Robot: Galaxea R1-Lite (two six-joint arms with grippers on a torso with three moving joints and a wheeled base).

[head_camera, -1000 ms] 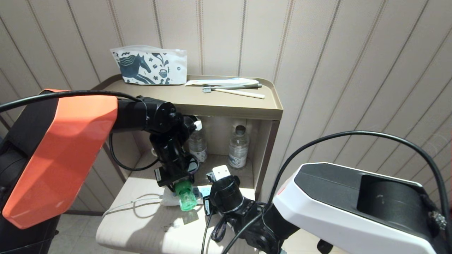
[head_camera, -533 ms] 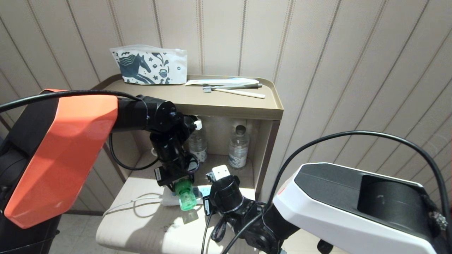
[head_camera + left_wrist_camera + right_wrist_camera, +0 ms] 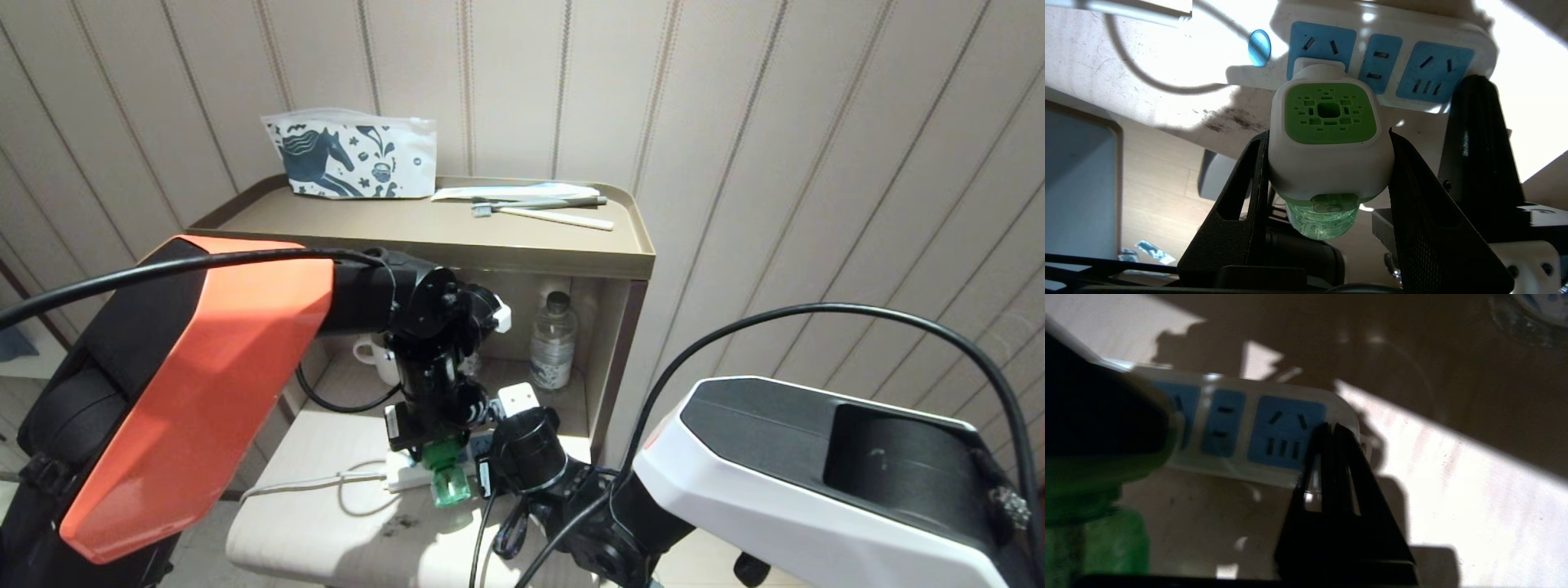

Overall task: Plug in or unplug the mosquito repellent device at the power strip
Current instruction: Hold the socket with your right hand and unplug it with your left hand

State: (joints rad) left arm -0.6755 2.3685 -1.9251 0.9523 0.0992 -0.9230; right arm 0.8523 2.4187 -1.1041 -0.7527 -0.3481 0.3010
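The mosquito repellent device point(image 3: 1327, 134) is white with a green vented face and a translucent green bottle. My left gripper point(image 3: 1327, 134) is shut on its two sides. Its white back end sits against the left blue socket of the power strip point(image 3: 1404, 24); the prongs are hidden. From the head camera the device point(image 3: 447, 478) hangs under the left gripper point(image 3: 441, 449), over the strip point(image 3: 404, 474) on a pale stool. My right gripper point(image 3: 1327, 428) is shut, with its tips resting on the far end of the power strip point(image 3: 1249, 381).
The strip's white cord point(image 3: 310, 483) loops over the stool top point(image 3: 326, 531). Behind stands a brown cabinet point(image 3: 490, 253) with a water bottle point(image 3: 553, 343) and a white mug point(image 3: 371, 351) in its niche. A horse-print pouch point(image 3: 351, 155) and toothbrushes point(image 3: 539, 211) lie on top.
My left arm has swung to the right, and the device in its grip has moved right and slightly nearer. The whole view has shifted a little too. The right arm has kept still.
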